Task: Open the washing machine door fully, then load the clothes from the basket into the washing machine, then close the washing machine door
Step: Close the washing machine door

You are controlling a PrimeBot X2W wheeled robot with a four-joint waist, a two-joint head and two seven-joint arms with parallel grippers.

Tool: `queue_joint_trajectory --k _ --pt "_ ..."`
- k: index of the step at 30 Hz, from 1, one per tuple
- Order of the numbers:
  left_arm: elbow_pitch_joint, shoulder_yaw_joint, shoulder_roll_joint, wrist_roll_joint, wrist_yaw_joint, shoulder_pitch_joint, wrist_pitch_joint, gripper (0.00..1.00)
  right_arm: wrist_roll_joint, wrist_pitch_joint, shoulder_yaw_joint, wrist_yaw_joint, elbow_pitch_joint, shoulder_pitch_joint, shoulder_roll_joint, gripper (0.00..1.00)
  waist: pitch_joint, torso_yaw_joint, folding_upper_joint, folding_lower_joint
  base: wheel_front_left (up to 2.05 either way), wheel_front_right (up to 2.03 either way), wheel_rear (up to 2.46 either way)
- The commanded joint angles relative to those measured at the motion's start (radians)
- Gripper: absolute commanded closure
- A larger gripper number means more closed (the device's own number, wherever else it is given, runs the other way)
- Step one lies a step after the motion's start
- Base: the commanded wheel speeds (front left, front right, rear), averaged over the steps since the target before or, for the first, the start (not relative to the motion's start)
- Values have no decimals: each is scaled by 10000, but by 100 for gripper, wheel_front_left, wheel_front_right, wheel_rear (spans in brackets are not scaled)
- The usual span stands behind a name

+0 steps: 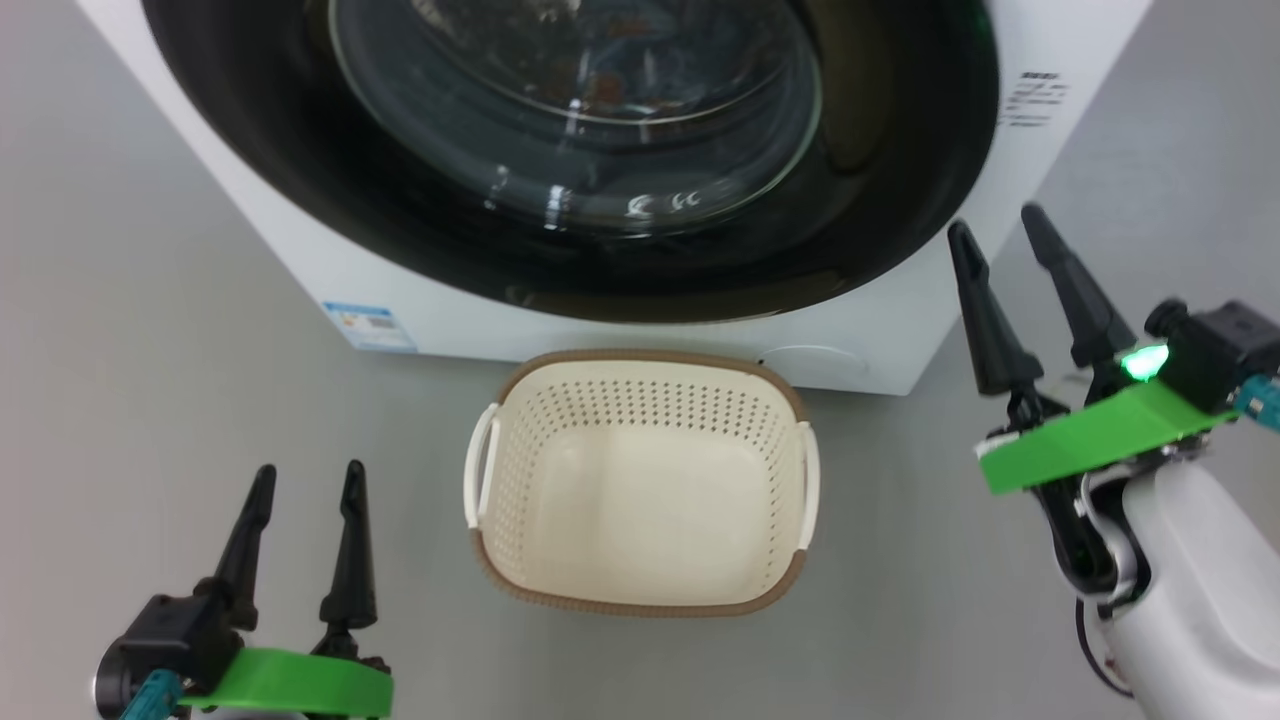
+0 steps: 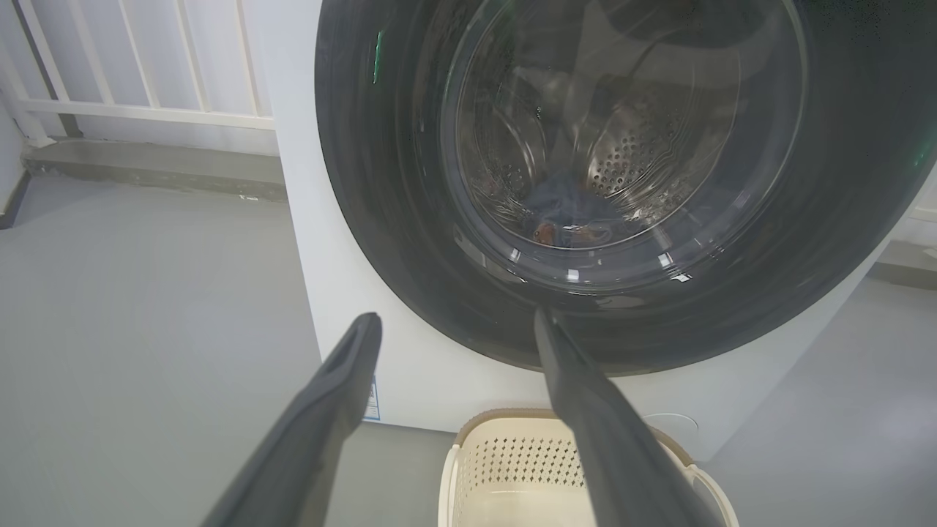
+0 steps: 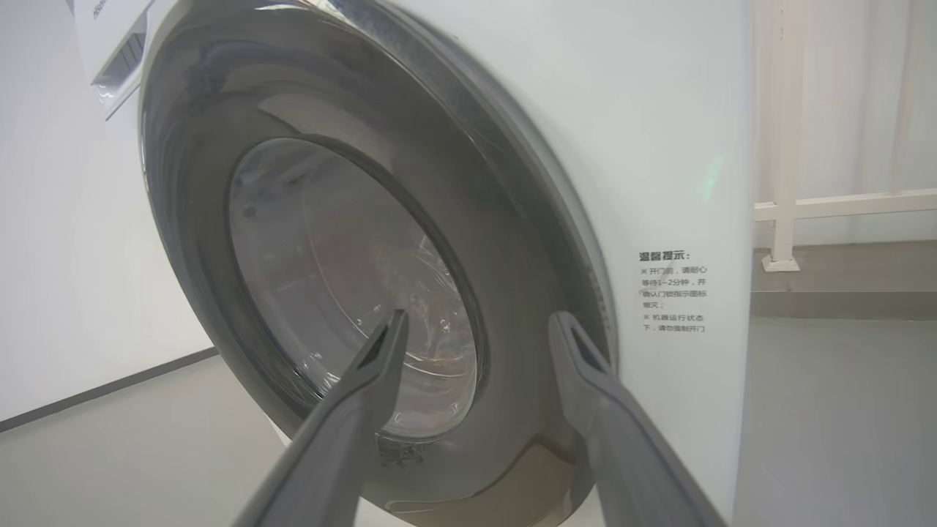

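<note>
The washing machine stands straight ahead, white and boxy, with its glossy black washing machine door shut flat against the front. Through the glass window the clothes lie as a bluish heap with orange spots at the bottom of the drum. On the floor before the machine sits the cream basket, with nothing inside it. My left gripper hovers open at the lower left, left of the basket. My right gripper is open and empty beside the door's right edge, a little off it.
A blue label sticker marks the machine's lower left front, and black print its right front. A white railing on a raised ledge runs behind the machine. Grey floor lies on both sides.
</note>
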Motion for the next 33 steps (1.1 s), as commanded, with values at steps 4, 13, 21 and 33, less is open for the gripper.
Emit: queue_joint_trajectory --k 4,13,21,33 --pt "-153 476 363 97 8 144 -65 0 -93 -49 85 -27 -285 658 99 0 -546 -577 0 1 0 0 0" --pt "-77 724 609 165 8 398 -65 0 -133 -49 -62 -27 -351 1590 263 0 -1012 -1304 0 1 0 0 0" --pt "-2 981 675 266 8 599 -65 0 -182 -49 -199 -27 -384 2283 370 0 -1376 -1802 0 1 0 0 0" --pt "12 1391 746 377 8 870 -65 0 -248 -49 -424 -27 -490 3038 409 0 -1735 -2658 0 1 0 0 0"
